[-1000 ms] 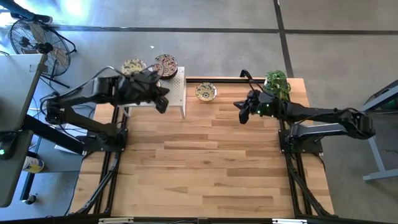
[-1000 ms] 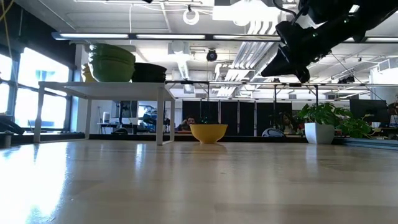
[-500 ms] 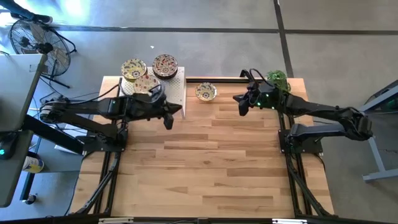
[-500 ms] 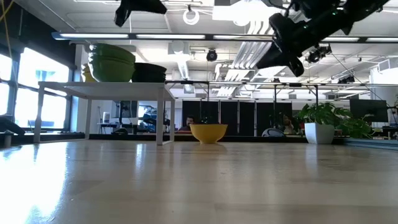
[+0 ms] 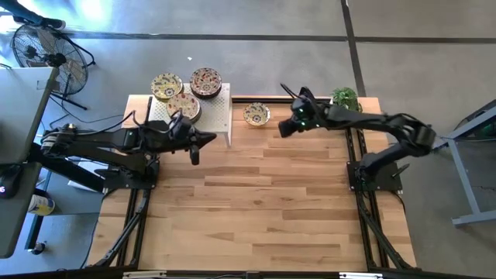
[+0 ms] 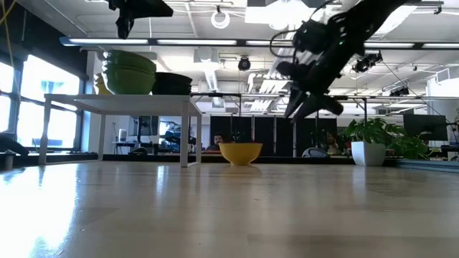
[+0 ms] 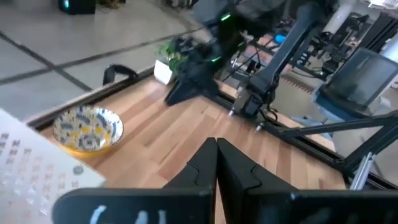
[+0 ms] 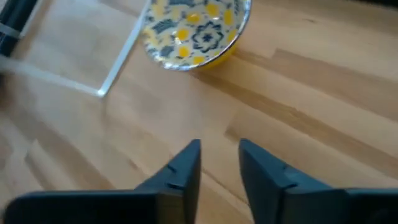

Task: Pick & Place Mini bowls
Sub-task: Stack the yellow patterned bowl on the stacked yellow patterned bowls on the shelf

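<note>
Right gripper (image 5: 284,129) in the air near the far edge of the bench (image 5: 263,201), just beside a lone yellow mini bowl (image 5: 256,115) – fingers (image 8: 181,167) a narrow gap apart, nothing between them. That bowl sits on the wood at the far edge, close to the white rack (image 5: 219,116) at the far left corner.

Three stacks of mini bowls on the rack top: a yellowish one (image 5: 167,85), a red one (image 5: 206,80), a third (image 5: 184,105) in front of them.

Left gripper (image 5: 203,140) hovers off the rack's near right corner, fingers (image 7: 205,171) pressed together, empty. Potted plant (image 5: 346,99) at the far right corner.
</note>
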